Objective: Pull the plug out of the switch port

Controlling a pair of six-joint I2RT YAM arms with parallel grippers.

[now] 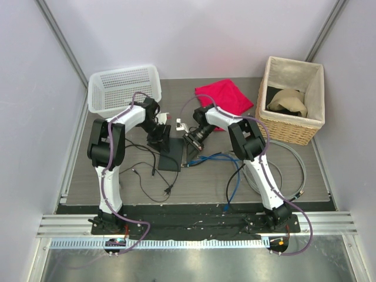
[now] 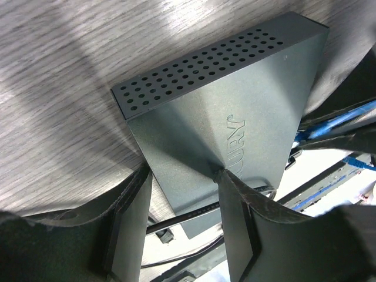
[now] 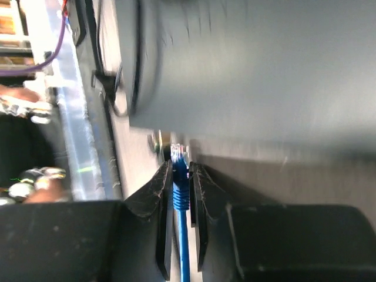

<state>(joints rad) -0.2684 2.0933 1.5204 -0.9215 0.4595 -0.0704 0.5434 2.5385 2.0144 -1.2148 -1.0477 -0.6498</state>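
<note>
The switch [image 1: 170, 155] lies flat mid-bench [image 1: 200, 183]. Your left gripper [image 2: 183, 174] straddles its left edge, jaws spread, one finger on its top. Your right gripper [image 3: 181, 167] is pinched narrow on the blue cable [image 3: 181, 202] — its plug [image 3: 178, 155] sits right at the switch's edge.

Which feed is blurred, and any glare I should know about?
Right wrist: switch smeared by blur, plug in the right hand fairly sharp. Left wrist: switch sharp, with bright glare on the table. Top: evenly lit, no blur.
</note>
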